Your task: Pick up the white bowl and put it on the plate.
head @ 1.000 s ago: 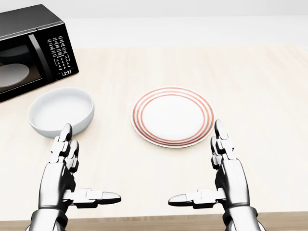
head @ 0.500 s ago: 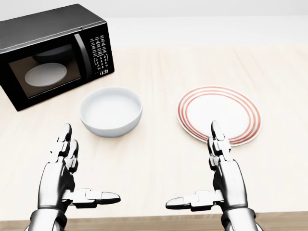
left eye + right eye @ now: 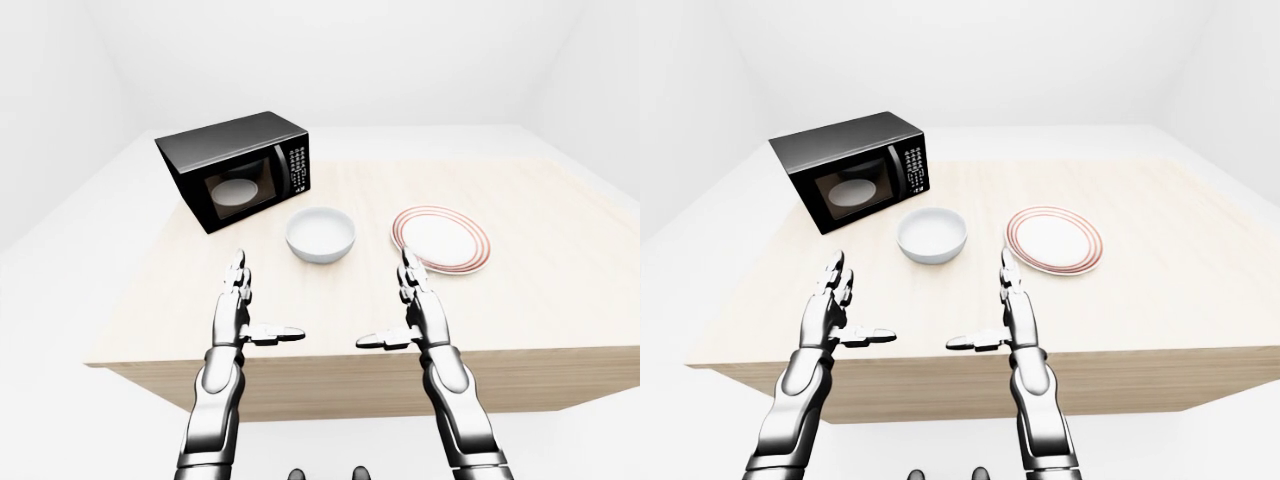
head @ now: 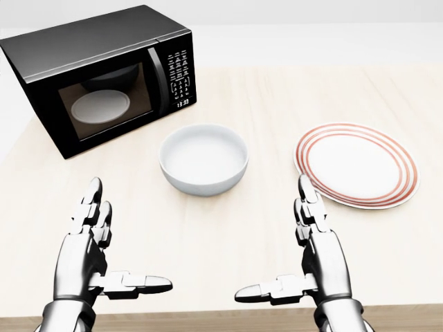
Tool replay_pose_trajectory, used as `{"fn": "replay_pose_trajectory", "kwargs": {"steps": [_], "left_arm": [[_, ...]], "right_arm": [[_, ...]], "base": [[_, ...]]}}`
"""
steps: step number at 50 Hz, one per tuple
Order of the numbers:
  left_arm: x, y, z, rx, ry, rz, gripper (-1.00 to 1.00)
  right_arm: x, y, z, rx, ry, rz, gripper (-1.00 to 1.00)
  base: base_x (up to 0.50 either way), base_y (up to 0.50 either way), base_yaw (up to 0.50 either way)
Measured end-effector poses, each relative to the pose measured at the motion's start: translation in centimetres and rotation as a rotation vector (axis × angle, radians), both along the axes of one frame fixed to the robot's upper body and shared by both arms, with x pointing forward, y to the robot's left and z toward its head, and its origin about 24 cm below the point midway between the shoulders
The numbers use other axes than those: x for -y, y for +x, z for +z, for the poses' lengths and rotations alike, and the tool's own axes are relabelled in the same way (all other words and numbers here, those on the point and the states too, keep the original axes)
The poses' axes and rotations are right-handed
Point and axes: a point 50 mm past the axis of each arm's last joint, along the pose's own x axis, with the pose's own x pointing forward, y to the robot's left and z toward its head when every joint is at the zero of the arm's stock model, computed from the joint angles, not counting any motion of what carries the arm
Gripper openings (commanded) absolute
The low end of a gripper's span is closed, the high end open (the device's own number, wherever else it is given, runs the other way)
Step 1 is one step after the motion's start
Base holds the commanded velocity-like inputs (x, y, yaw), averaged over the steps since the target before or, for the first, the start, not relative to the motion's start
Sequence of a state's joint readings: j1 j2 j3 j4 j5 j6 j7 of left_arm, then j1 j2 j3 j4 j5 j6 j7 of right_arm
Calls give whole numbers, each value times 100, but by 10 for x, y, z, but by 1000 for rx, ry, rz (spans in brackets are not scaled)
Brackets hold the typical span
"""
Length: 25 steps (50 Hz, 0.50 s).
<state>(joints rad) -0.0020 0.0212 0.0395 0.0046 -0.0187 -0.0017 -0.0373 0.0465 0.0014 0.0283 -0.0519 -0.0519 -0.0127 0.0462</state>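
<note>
A white bowl [image 4: 203,159] stands empty on the wooden table, near the middle of the head view. To its right lies a white plate [image 4: 357,165] with red rings around the rim. Both hands hover low in the head view, palms facing each other, fingers straight and thumbs pointing inward. My left hand [image 4: 111,259] is open, below and left of the bowl. My right hand [image 4: 294,259] is open too, below the left edge of the plate. Neither hand touches anything.
A black microwave [image 4: 104,76] with a white dish inside stands at the upper left, close to the bowl. The table's near edge [image 3: 400,365] runs just under my wrists. White floor surrounds the table.
The whole picture has shifted right: the camera moved left. Bowl, plate and microwave now sit further right in the head view, and the microwave shows fully. Both hands keep their pose.
</note>
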Motion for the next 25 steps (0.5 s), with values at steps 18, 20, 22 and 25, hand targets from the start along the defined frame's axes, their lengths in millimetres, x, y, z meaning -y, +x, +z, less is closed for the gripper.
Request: {"fn": "replay_pose_trajectory", "kwargs": {"steps": [18, 20, 22, 25], "left_arm": [[1, 0, 0, -1, -2, -1, 100], [1, 0, 0, -1, -2, -1, 100], [1, 0, 0, 0, -2, -1, 100], [1, 0, 0, 0, -2, -1, 100]], "right_arm": [[0, 0, 0, -13, -3, 1, 100], [0, 0, -1, -13, -5, 2, 100], [-1, 0, 0, -13, -6, 2, 100], [-1, 0, 0, -13, -7, 3, 100]], "base": [[9, 0, 0], [26, 0, 0], [26, 0, 0], [26, 0, 0]]}}
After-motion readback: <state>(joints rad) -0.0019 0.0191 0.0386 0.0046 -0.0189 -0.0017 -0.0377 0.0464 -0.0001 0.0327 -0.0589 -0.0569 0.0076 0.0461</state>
